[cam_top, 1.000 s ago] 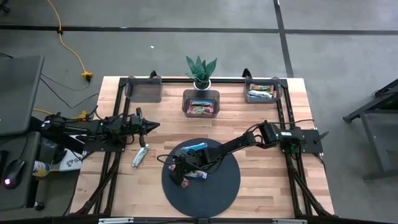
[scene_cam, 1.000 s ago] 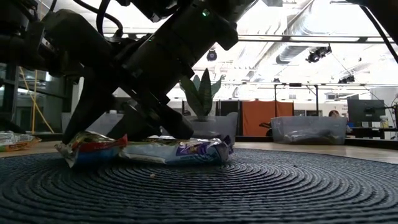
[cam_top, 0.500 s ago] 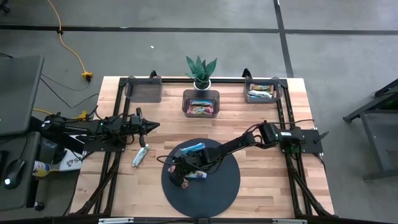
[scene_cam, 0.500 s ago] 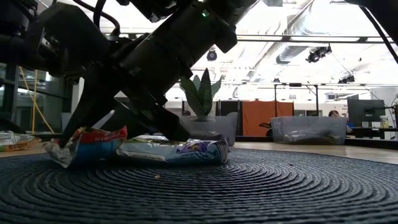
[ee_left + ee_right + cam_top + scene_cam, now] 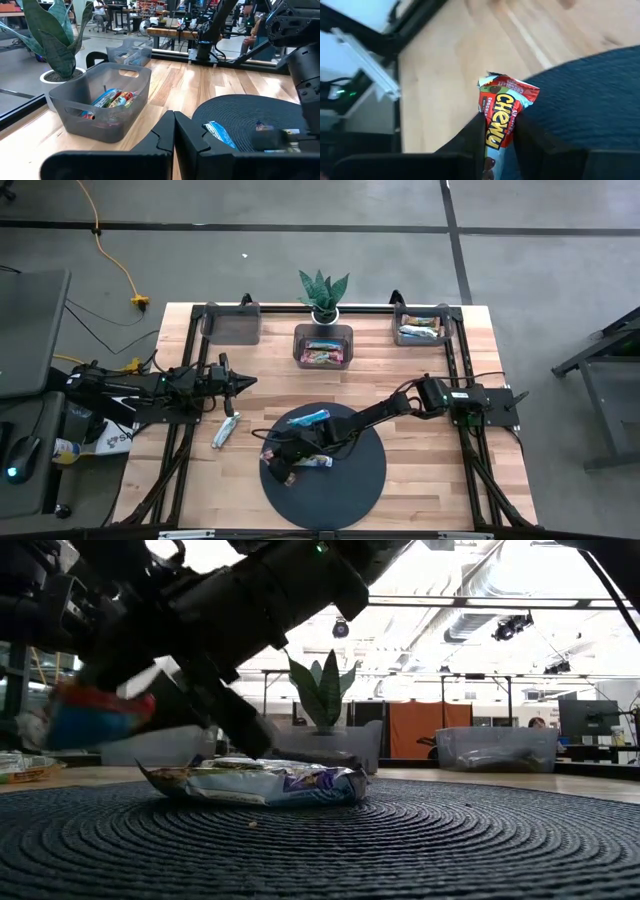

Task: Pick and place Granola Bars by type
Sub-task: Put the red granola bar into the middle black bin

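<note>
My right gripper (image 5: 276, 456) reaches over the left part of the round dark mat (image 5: 350, 480) and is shut on a red granola bar (image 5: 501, 112), which shows blurred above the mat in the low view (image 5: 95, 712). A silver-purple bar (image 5: 262, 783) lies flat on the mat just beside it (image 5: 314, 462). A blue bar (image 5: 310, 417) lies flat on the mat's far part. Another pale bar (image 5: 226, 430) lies on the wood left of the mat. My left gripper (image 5: 245, 383) waits shut above the table's left side, its fingers together in its wrist view (image 5: 175, 134). My right gripper pinches the red bar between its two fingers (image 5: 472, 137), which press on its long sides (image 5: 495, 131). The bar's crimped end (image 5: 506, 86) sticks out past the fingertips. The fingers come slanting down from the table's right. The bar is lifted clear of the mat.
Three clear grey bins stand along the far edge: the left one (image 5: 232, 323), the middle one (image 5: 323, 347) holding red bars, the right one (image 5: 420, 328) holding bars. A potted plant (image 5: 323, 295) stands behind the middle bin. Bare wood lies between mat and bins.
My right gripper has risen from the mat with the red bar and drifted slightly toward the table's left. The bar, first lying on the mat, then tipped up at one end, now hangs clear above it. The silver-purple bar has stayed in place.
</note>
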### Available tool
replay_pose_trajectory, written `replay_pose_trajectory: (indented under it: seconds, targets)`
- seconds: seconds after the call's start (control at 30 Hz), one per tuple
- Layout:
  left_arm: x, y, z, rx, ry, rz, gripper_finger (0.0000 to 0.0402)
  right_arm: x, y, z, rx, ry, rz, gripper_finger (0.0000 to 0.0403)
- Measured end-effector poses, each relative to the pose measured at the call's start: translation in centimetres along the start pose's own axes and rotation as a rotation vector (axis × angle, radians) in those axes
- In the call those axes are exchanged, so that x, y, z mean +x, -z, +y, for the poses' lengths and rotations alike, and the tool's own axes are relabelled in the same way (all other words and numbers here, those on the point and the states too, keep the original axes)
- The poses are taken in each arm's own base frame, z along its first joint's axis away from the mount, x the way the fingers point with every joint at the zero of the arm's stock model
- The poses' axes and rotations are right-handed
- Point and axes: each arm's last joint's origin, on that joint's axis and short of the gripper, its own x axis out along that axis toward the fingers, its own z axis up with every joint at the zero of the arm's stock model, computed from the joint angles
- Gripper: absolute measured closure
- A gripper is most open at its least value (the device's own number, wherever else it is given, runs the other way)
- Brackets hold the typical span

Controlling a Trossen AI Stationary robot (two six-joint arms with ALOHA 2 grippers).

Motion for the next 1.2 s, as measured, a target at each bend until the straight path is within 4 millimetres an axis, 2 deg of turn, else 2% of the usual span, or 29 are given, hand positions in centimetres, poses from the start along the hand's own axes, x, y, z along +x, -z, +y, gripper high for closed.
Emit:
replay_pose_trajectory:
  seconds: [0.3, 0.53, 0.73, 0.97, 1.2]
  targets:
    - [0.0, 0.0, 0.0, 0.0, 0.0, 0.0, 0.04, -0.3, -0.6, 1.7, -0.008, -0.267, 0.071, 0.033]
    - [0.0, 0.0, 0.0, 0.0, 0.0, 0.0, 0.04, -3.5, -2.5, 4.2, -0.07, -0.362, 0.078, 0.033]
    - [0.0, 0.0, 0.0, 0.0, 0.0, -0.001, 0.04, -8.3, -5.0, 6.6, -0.147, -0.371, 0.05, 0.033]
    - [0.0, 0.0, 0.0, 0.0, 0.0, -0.001, 0.04, -15.3, -7.5, 8.5, -0.233, -0.318, 0.024, 0.033]
    - [0.0, 0.0, 0.0, 0.0, 0.0, 0.001, 0.04, -22.1, -9.8, 8.6, -0.358, -0.171, -0.062, 0.033]
